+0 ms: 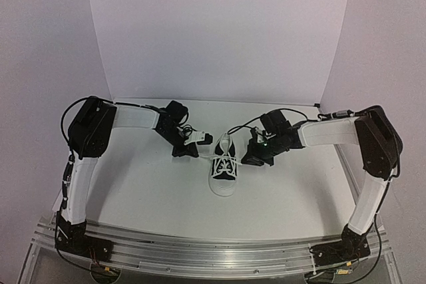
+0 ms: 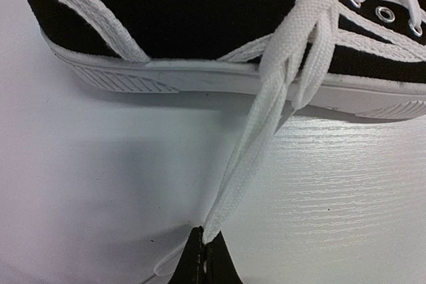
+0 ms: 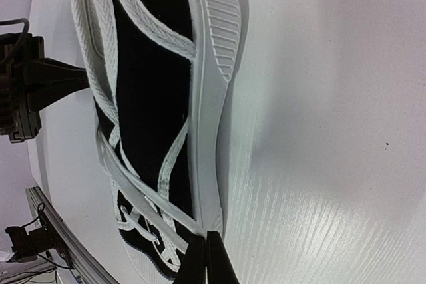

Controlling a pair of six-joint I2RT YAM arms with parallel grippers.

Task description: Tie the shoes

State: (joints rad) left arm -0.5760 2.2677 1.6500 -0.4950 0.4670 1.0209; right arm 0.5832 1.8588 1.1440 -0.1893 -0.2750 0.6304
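At mid-table (image 1: 133,191), the shoe (image 1: 224,176) lies with its long axis front to back, toe toward the near edge. You have the left gripper (image 2: 202,257) just off its left flank and the right gripper (image 3: 206,257) just off its right, the right one nearer. Each is clamped on a lace: the laces already cross over the shoe, and each runs doubled to its gripper. Bare surface lies outboard of both grippers, so you likely have room to draw the laces outward.
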